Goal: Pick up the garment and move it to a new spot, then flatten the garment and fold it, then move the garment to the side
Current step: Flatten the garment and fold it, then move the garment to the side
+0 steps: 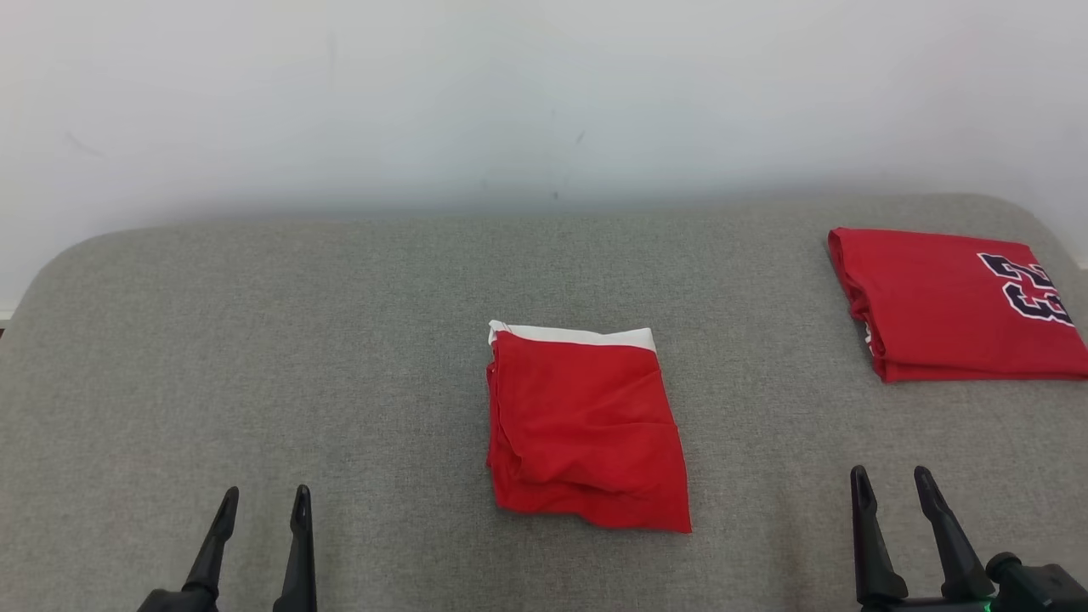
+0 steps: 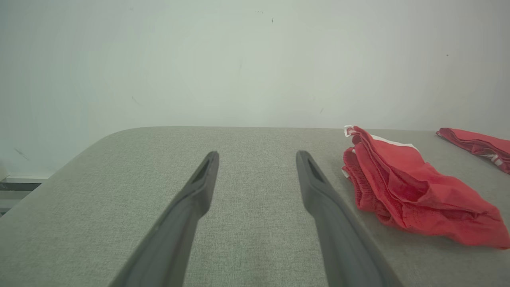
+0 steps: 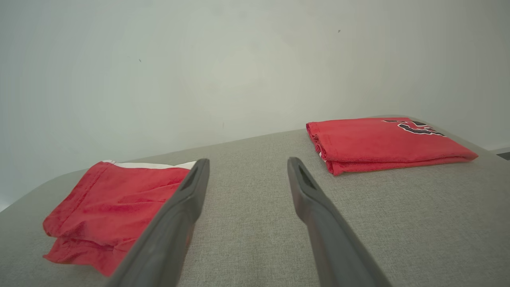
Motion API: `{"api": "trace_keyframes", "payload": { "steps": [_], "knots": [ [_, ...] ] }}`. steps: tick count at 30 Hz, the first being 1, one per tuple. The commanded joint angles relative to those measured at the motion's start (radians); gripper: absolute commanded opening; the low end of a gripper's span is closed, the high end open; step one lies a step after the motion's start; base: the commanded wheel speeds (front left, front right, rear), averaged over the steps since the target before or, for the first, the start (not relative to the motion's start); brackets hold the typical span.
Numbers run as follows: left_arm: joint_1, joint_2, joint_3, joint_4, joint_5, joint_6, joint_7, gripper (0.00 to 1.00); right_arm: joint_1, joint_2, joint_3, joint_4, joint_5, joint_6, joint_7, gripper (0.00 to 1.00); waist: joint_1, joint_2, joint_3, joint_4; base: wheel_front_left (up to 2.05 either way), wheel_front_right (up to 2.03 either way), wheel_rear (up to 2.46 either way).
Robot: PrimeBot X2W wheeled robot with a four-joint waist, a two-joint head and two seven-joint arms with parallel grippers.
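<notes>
A red garment with a white band (image 1: 585, 425) lies folded in a rough rectangle at the middle of the grey surface (image 1: 340, 357). It also appears at the right of the left wrist view (image 2: 410, 187) and at the left of the right wrist view (image 3: 111, 203). My left gripper (image 1: 264, 501) stands open near the front left, well apart from the garment, with nothing between its fingers (image 2: 199, 187). Near the front right my right gripper (image 1: 892, 480) is open too, its fingers (image 3: 306, 191) holding nothing.
A second red garment with dark numbers (image 1: 956, 302), neatly folded, lies at the back right (image 3: 382, 141) near the surface's edge. A pale wall (image 1: 544, 93) rises behind the rounded back edge. Bare grey fabric spreads on the left side.
</notes>
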Motion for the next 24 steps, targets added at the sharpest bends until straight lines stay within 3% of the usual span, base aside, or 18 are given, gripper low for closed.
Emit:
{"api": "trace_keyframes", "payload": {
  "steps": [1,24],
  "knots": [
    [0.019,-0.005,0.002,-0.003,0.006,0.001,-0.003,1.0,0.014,0.006,-0.001,-0.004,-0.008,-0.003,0.0,1.0,0.0001,0.0,-0.002,0.005,0.0,0.0,0.0],
    [0.041,0.016,-0.033,-0.015,-0.017,0.001,-0.003,1.0,0.025,0.014,0.019,0.012,-0.045,-0.003,0.0,1.0,0.0001,0.0,-0.01,0.032,0.0,0.0,0.0]
  ]
}}
